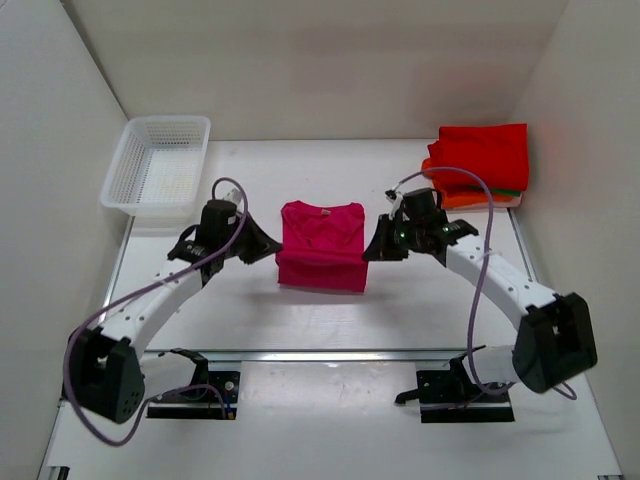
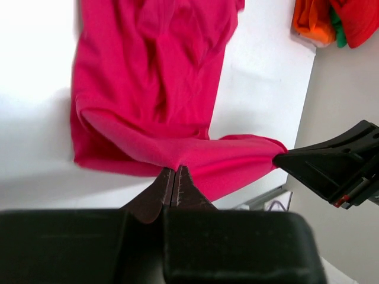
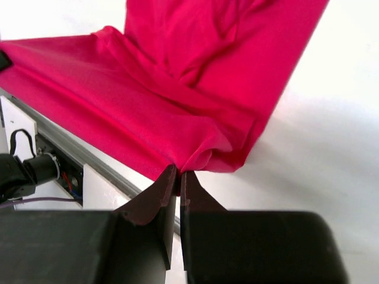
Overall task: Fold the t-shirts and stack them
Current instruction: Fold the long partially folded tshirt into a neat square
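The magenta-pink t-shirt (image 1: 322, 240) lies in the middle of the table with its near part lifted and stretched between both grippers. My left gripper (image 1: 268, 247) is shut on its left edge; the pinch shows in the left wrist view (image 2: 175, 170) under the pink cloth (image 2: 148, 77). My right gripper (image 1: 375, 250) is shut on its right edge, seen in the right wrist view (image 3: 179, 173) on the cloth (image 3: 177, 77). A folded stack sits at the back right: the bright red t-shirt (image 1: 485, 155) on top, the orange t-shirt (image 1: 462, 198) and a sliver of the green t-shirt (image 1: 512, 188) below.
A white mesh basket (image 1: 158, 165) stands at the back left. White walls close in the table on the left, back and right. The stack also shows at the top right of the left wrist view (image 2: 331, 21). The table's front rail (image 1: 320, 355) runs near the arm bases.
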Motion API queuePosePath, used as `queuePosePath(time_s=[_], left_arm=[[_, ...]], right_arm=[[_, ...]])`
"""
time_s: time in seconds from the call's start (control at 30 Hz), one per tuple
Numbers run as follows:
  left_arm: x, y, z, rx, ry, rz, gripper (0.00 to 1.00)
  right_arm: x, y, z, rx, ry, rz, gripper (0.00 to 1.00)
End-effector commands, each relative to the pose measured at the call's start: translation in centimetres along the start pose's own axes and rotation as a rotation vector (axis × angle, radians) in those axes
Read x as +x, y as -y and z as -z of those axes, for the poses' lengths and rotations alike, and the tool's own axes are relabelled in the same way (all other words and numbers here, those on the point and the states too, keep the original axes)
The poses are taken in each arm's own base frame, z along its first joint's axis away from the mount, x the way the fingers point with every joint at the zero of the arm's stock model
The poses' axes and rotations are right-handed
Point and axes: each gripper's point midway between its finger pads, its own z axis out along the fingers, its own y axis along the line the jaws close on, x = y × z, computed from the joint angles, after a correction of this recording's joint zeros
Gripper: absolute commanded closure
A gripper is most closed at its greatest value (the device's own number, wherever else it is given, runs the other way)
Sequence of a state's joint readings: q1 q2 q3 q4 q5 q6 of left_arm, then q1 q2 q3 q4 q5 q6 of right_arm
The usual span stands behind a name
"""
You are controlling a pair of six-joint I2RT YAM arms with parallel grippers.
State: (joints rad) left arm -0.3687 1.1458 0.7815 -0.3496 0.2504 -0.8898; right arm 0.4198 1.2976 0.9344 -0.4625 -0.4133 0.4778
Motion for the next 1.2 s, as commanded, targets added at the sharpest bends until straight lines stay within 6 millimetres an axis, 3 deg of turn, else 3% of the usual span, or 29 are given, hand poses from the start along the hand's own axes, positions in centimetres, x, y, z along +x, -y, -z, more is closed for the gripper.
queuePosePath(time_s=[0.0, 0.03, 0.1, 0.27, 0.43, 0.5, 0.53, 0.63, 0.73, 0.77, 0.8, 0.87, 0.9, 0.93, 0.97, 1.03, 1.1, 1.17], left_arm=[[-4.1, 1.6, -0.7, 0.045, 0.072, -0.074, 1.00], [-4.8, 1.5, -1.3, 0.043, 0.071, -0.062, 1.00], [-6.7, 2.2, -1.9, 0.058, 0.104, -0.065, 1.00], [-10.5, 2.6, -4.2, 0.074, 0.149, -0.051, 0.98], [-12.4, 1.7, -9.1, 0.062, 0.103, -0.015, 0.92], [-13.7, 2.1, -10.7, 0.073, 0.100, 0.000, 0.90], [-13.5, 1.3, -12.1, 0.057, 0.082, 0.001, 0.88], [-14.2, 1.1, -15.4, 0.059, 0.058, 0.036, 0.82], [-17.4, 0.9, -18.6, 0.057, 0.122, 0.058, 0.81], [-18.0, 0.9, -19.1, 0.064, 0.137, 0.066, 0.80], [-19.4, 0.6, -19.8, 0.061, 0.162, 0.089, 0.77], [-21.6, 1.5, -20.2, 0.112, 0.233, 0.113, 0.70], [-22.9, 1.5, -20.0, 0.151, 0.282, 0.156, 0.69], [-22.5, 0.4, -20.1, 0.153, 0.294, 0.228, 0.68], [-24.0, 1.3, -19.2, 0.220, 0.362, 0.235, 0.66], [-24.7, 0.5, -17.5, 0.269, 0.440, 0.334, 0.65], [-26.1, 0.5, -15.6, 0.315, 0.522, 0.349, 0.64], [-26.5, 0.8, -14.3, 0.332, 0.555, 0.344, 0.63]], right_arm=[[-4.1, -0.5, -0.6, -0.031, 0.037, 0.089, 1.00], [-4.2, 0.2, -1.4, -0.020, 0.018, 0.087, 1.00], [-7.4, -0.4, -1.5, -0.042, 0.081, 0.099, 0.99], [-11.5, 1.2, -3.6, -0.022, 0.102, 0.086, 1.00], [-16.0, 2.6, -4.9, -0.013, 0.150, 0.092, 1.00], [-16.8, 4.0, -6.1, 0.001, 0.139, 0.074, 1.00], [-17.5, 3.9, -6.4, -0.002, 0.145, 0.077, 1.00], [-18.7, 6.1, -8.1, 0.021, 0.148, 0.069, 1.00], [-20.1, 8.9, -11.2, 0.039, 0.137, 0.066, 1.00], [-21.8, 8.6, -11.0, 0.030, 0.171, 0.082, 1.00], [-22.2, 9.7, -12.0, 0.037, 0.177, 0.073, 1.00], [-25.1, 10.0, -12.2, 0.014, 0.247, 0.094, 0.92], [-26.4, 10.4, -12.6, 0.019, 0.291, 0.104, 0.81], [-27.7, 10.4, -12.3, 0.016, 0.338, 0.118, 0.77], [-28.3, 10.9, -12.4, 0.029, 0.367, 0.108, 0.67], [-30.5, 10.8, -11.8, 0.026, 0.459, 0.123, 0.54], [-31.4, 11.2, -11.2, 0.027, 0.496, 0.108, 0.38], [-32.4, 10.9, -10.4, 0.006, 0.532, 0.095, 0.31]])
